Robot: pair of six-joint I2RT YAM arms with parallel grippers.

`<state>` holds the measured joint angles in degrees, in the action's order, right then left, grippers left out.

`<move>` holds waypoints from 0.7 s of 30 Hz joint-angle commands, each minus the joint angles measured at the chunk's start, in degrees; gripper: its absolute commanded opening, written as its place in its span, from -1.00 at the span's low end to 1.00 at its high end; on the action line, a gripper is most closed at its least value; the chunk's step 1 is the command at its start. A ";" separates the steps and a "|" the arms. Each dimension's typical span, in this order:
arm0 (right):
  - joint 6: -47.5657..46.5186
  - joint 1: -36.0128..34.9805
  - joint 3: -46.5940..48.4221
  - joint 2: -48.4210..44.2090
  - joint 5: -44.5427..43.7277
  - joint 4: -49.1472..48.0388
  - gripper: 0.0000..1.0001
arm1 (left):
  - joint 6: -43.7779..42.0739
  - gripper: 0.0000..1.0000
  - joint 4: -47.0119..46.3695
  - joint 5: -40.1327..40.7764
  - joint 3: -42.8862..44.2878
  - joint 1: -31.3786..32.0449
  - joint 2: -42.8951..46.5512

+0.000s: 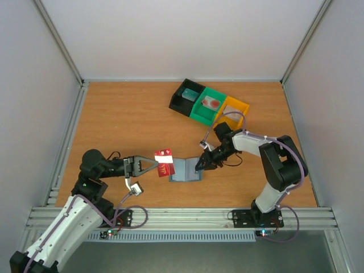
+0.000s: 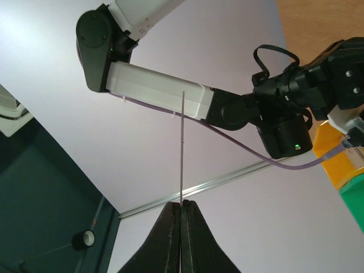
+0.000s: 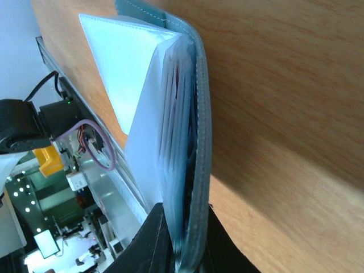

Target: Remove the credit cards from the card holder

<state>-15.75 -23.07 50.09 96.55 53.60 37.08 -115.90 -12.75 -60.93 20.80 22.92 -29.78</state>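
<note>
Two grippers, both clamped. Left gripper (image 1: 154, 165): jaws pressed fully together on dark red card (image 1: 164, 163), which is seen edge-on as thin line rising from fingertips in left wrist view. Card is held high above left edge of card holder (image 1: 185, 171). Right gripper (image 1: 199, 165): jaws nearly closed, pinched on right edge of holder, with pale blue cover and clear inner pockets (image 3: 128, 74) gripped between fingers. Holder is spread open on table (image 1: 125, 114), between both grippers. Black, green, orange bins (image 1: 208, 104) are set well behind.
</note>
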 commanded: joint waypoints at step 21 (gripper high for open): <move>-1.21 3.82 3.56 -3.51 -13.04 10.13 -0.25 | -13.35 -0.99 6.79 4.93 1.03 0.95 1.43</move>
<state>-15.31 -19.92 50.43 97.47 47.22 40.42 -119.00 -5.74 -55.79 20.82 23.51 -29.17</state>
